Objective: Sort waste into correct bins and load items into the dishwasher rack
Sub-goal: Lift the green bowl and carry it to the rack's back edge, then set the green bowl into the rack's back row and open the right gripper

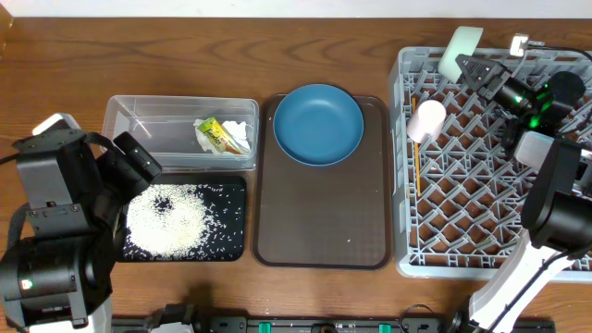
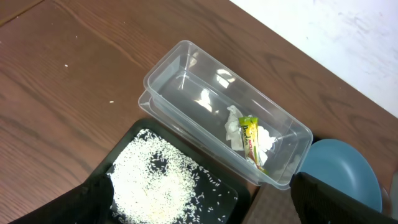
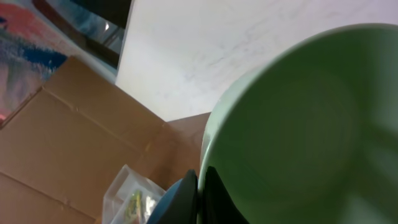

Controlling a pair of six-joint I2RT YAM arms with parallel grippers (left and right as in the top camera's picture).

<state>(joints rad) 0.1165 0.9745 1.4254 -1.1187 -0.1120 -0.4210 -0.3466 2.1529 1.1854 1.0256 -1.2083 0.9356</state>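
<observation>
My right gripper is shut on the rim of the pale mint bowl, held tilted over the far left corner of the dishwasher rack. The bowl fills the right wrist view, its rim pinched between the fingers. A pink-white cup and wooden chopsticks lie in the rack. The blue plate rests on a brown tray. The wrapper and tissue lie in the clear tub. Rice covers the black tray, with my left gripper open above it.
The clear tub and black tray sit one behind the other left of the brown tray. The left arm's bulk stands at the table's left edge. A cardboard box shows beyond the table in the right wrist view.
</observation>
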